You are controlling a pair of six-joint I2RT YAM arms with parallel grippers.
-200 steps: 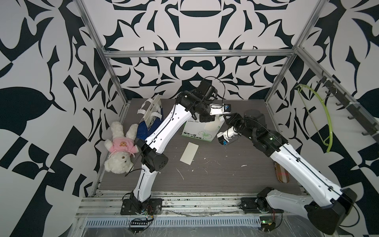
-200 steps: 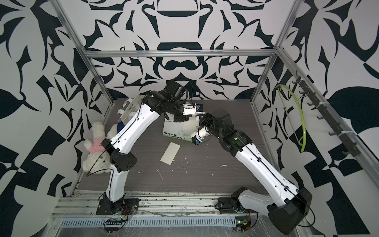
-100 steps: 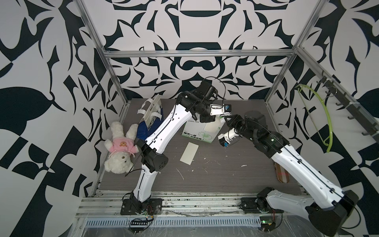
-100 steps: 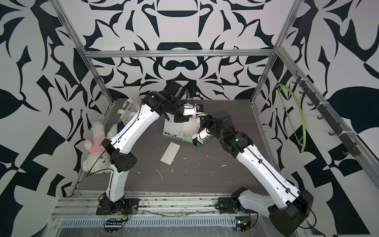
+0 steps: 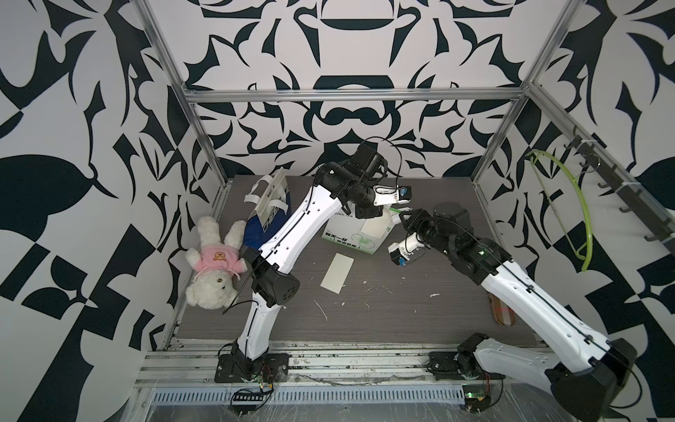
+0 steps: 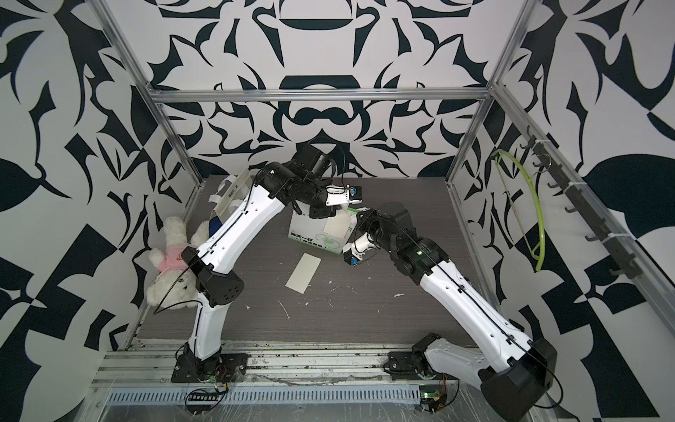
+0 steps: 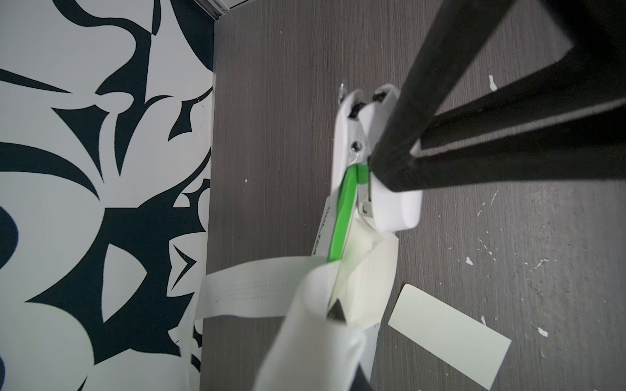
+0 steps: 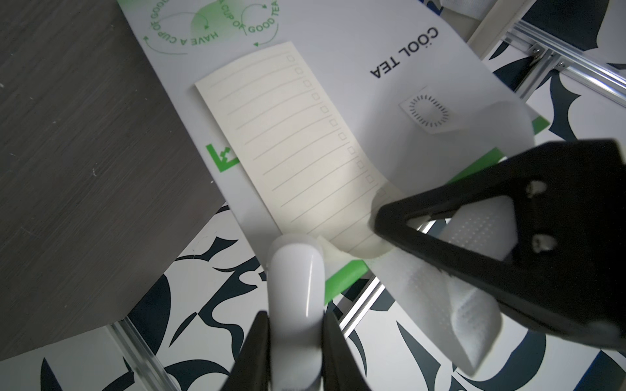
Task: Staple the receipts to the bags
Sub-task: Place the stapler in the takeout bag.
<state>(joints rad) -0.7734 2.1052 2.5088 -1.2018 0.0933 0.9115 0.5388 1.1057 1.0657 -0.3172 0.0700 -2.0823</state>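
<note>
Left claw (image 8: 381,220) clamped on receipt (image 8: 298,142) + top edge of green bag (image 8: 338,50), toward back of table (image 5: 401,310). Right claw (image 8: 294,325) clamped on stapler (image 8: 296,270), mouth at that edge. Paper's thin, floppy, prob. tears easy: best pinched at rim nr staple spot. 2nd receipt (image 5: 338,272) lies loose.

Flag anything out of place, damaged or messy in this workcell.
White paper scraps litter the table. A teddy bear lies sprawled at its edge, unrelated to stapling. The receipt on the COOL TEA bag is curled up at the end near the stapler. The navy bag sits skewed in the back corner.
</note>
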